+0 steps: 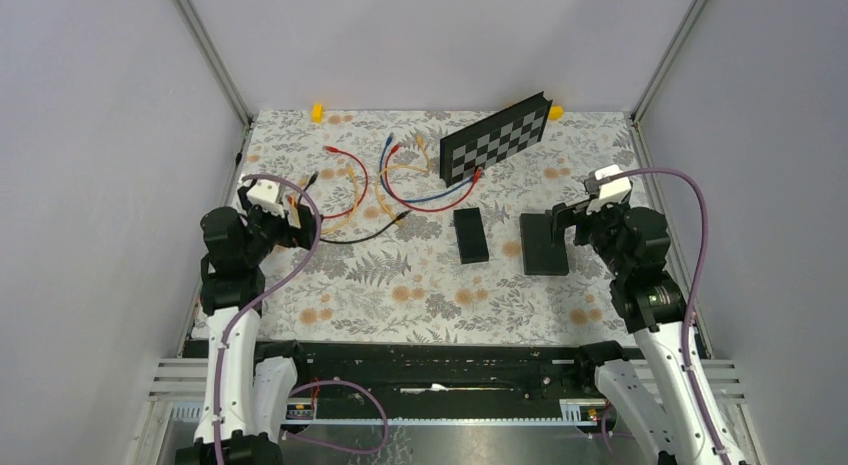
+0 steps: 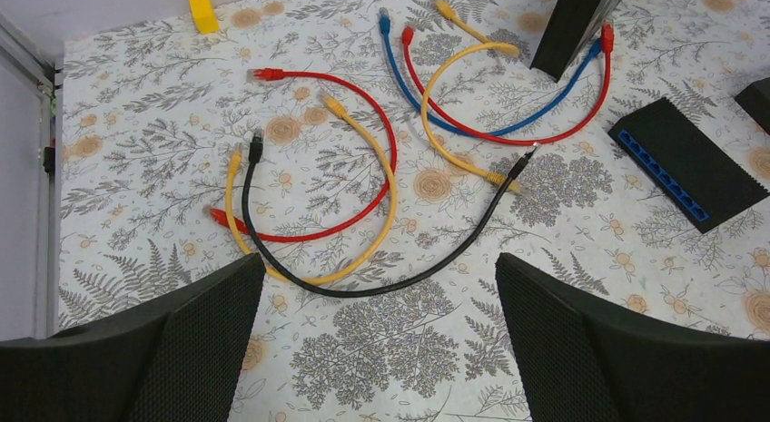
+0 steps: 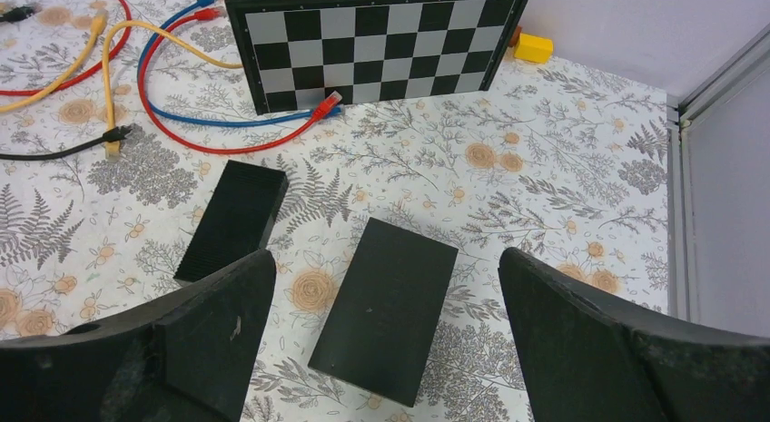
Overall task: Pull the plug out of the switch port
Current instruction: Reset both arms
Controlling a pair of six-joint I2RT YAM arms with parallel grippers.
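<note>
A small ribbed black switch (image 1: 471,235) lies mid-table; the left wrist view shows its row of blue ports (image 2: 667,172), and I see no cable in them. It also shows in the right wrist view (image 3: 231,218). Several loose patch cables lie left of it: black (image 2: 390,286), red (image 2: 363,104), yellow (image 2: 386,213) and blue (image 2: 508,122). My left gripper (image 2: 377,286) is open and empty above the mat just near the black cable. My right gripper (image 3: 386,277) is open and empty above a flat black box (image 3: 390,322).
A tilted checkerboard (image 1: 497,137) stands at the back, with red and blue cable ends at its foot. Small yellow blocks sit at the back left (image 1: 317,112) and back right (image 1: 556,112). The flat black box (image 1: 543,243) lies right of the switch. Grey walls enclose the floral mat.
</note>
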